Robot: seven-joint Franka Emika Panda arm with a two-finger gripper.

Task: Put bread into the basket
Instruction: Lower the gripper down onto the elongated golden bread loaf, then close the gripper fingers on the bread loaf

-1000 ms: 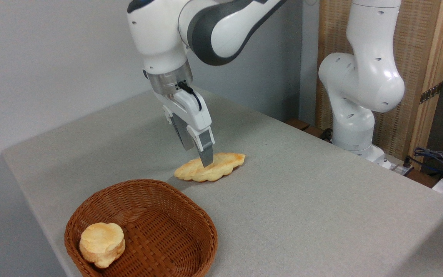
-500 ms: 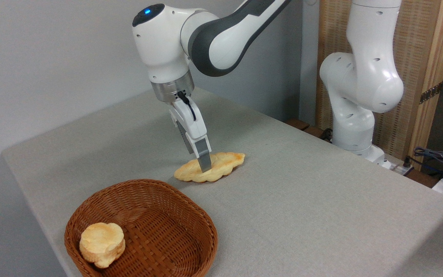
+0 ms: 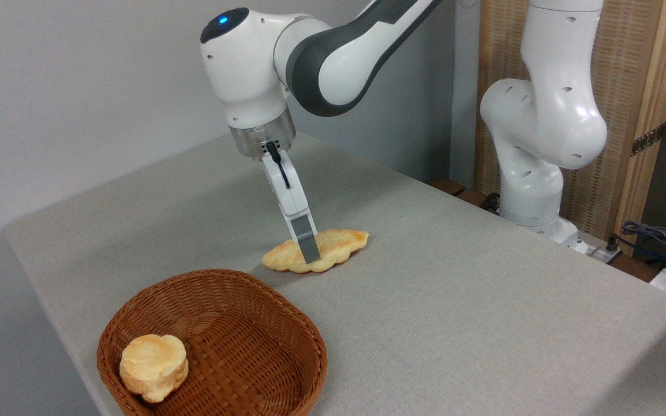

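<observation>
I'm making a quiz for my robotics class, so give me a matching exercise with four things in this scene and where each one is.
Things:
1. braided loaf
2. round bun
3. wicker basket
4. gripper

Places:
A. near front left table corner
B. inside the basket, at its left side
C. flat on the table beyond the basket
D. down at the loaf's middle

Pairs: 1-C, 2-B, 3-A, 4-D

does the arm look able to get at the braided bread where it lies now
Probably yes. The hand is already down at the middle of the braided bread, which lies flat on the bare table with nothing around it. The basket sits apart in front. Whether the fingers are closed on it cannot be told.
</observation>
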